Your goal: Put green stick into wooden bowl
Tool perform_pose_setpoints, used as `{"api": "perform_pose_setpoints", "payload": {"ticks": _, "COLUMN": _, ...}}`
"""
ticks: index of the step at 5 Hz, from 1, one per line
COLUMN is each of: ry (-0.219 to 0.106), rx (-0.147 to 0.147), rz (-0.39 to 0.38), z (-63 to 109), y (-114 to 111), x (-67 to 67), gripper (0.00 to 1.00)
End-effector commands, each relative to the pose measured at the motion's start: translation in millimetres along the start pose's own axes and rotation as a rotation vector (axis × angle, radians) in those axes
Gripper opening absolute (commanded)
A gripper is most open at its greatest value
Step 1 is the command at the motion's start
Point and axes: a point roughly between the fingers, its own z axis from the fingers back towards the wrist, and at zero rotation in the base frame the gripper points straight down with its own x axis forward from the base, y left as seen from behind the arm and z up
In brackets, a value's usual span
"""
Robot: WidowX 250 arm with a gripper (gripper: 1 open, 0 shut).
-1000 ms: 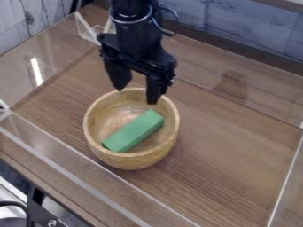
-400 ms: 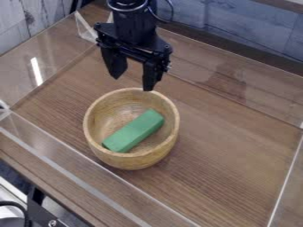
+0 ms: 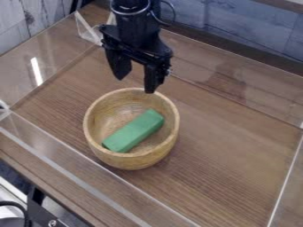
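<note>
The green stick [image 3: 134, 130] lies tilted inside the wooden bowl [image 3: 101, 152], which sits on the wood-grain table near the front. My black gripper [image 3: 134, 74] hangs pointing down above the bowl's far rim, apart from it. Its fingers stand open and nothing is between them.
Clear acrylic walls [image 3: 71, 177] fence the table on the front, left and right. A tiled wall [image 3: 236, 22] runs behind. Bare wood table surface [image 3: 231, 133] lies to the right of the bowl.
The gripper has risen from just over the bowl and shifted slightly toward the back left. The green stick stays lying in the bowl.
</note>
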Motion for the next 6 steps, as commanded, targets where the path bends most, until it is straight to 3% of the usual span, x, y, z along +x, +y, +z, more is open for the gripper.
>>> {"api": "perform_pose_setpoints", "payload": {"ticks": 1, "ry": -0.041, "rx": 0.005, "rz": -0.026, "z": 14.6, "y": 5, "x": 6.8, "gripper": 1.0}}
{"api": "perform_pose_setpoints", "payload": {"ticks": 2, "ry": -0.047, "rx": 0.023, "rz": 0.101, "z": 25.2, "y": 12, "x": 10.7, "gripper": 1.0}}
{"api": "perform_pose_setpoints", "payload": {"ticks": 3, "ry": -0.039, "rx": 0.025, "rz": 0.157, "z": 27.3, "y": 13, "x": 12.0, "gripper": 1.0}}
{"api": "perform_pose_setpoints", "payload": {"ticks": 5, "ry": -0.023, "rx": 0.007, "rz": 0.052, "z": 7.3, "y": -16, "x": 1.7, "gripper": 1.0}}
{"api": "perform_pose_setpoints", "payload": {"ticks": 6, "ry": -0.028, "rx": 0.011, "rz": 0.064, "z": 16.7, "y": -6, "x": 7.1, "gripper": 1.0}}
